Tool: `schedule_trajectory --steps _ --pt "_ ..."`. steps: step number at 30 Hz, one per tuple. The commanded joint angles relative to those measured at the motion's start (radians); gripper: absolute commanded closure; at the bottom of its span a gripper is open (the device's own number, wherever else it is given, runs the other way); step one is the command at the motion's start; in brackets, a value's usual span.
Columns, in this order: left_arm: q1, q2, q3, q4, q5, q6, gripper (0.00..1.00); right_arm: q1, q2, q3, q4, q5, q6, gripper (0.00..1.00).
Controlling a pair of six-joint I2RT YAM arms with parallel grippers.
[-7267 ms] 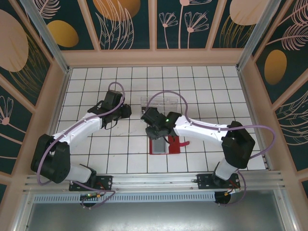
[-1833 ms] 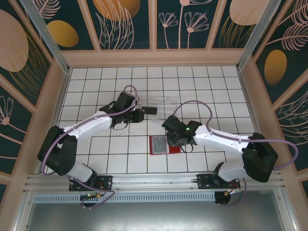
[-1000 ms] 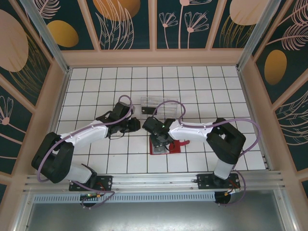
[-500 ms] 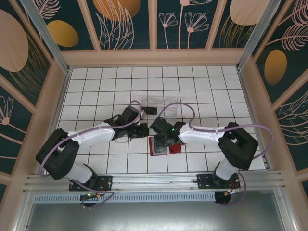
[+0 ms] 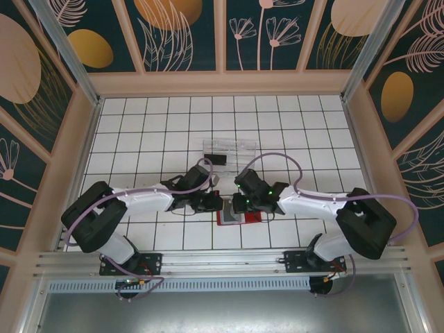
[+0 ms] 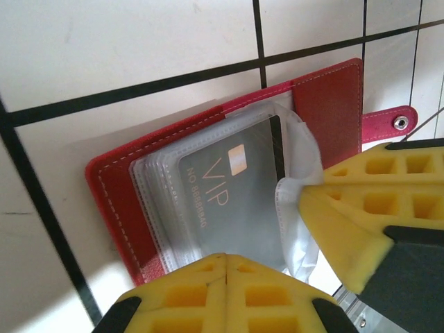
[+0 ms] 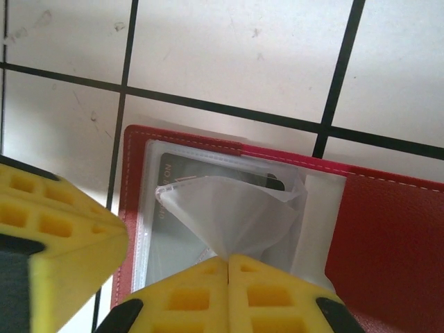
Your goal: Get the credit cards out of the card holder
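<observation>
The red card holder point(image 5: 251, 217) lies open on the tiles, its clear sleeves up. A grey credit card point(image 6: 229, 201) marked VIP sits inside a sleeve. My left gripper point(image 6: 226, 257) is shut, with its tips at that card's near edge over the sleeve stack; whether it pinches anything I cannot tell. My right gripper point(image 7: 228, 260) is shut on a clear sleeve point(image 7: 236, 215), pulled up into a cone over the card point(image 7: 180, 170). In the top view both grippers meet over the holder, left point(image 5: 215, 203) and right point(image 5: 240, 205). Another dark card point(image 5: 216, 159) lies farther back.
A clear ridged tray point(image 5: 232, 146) stands at mid-table with the dark card in its left side. Wooden walls ring the white tiled floor point(image 5: 312, 139). The two arms nearly touch over the holder; the right gripper's finger point(image 6: 368, 201) shows in the left wrist view.
Both grippers closed during the last second. The left arm swung forward and right, down to the holder's left edge. The right gripper stayed over the holder and pinched a sleeve.
</observation>
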Motion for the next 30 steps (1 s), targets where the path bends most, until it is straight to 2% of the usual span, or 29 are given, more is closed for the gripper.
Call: schedule_trajectory --steps 1,12,17,23,27,30 --pt "-0.027 0.04 0.021 0.051 0.02 -0.032 0.98 -0.021 -0.048 -0.046 0.082 -0.061 0.022 0.93" --pt "-0.058 0.126 0.105 0.047 0.022 -0.035 0.98 -0.047 -0.102 -0.097 0.114 -0.096 0.037 0.91" --pt "-0.057 0.127 0.127 0.028 0.022 -0.031 0.98 -0.061 -0.153 -0.098 0.079 -0.071 0.044 0.78" --pt "-0.06 0.141 0.169 0.013 0.025 -0.026 0.98 -0.119 -0.306 -0.087 -0.059 0.05 0.078 0.62" --pt "-0.075 0.204 0.241 0.001 0.03 -0.01 0.98 -0.182 -0.414 -0.062 -0.205 0.169 0.087 0.6" --pt "-0.102 0.258 0.316 -0.023 0.026 0.003 0.97 -0.222 -0.491 -0.049 -0.271 0.213 0.077 0.6"
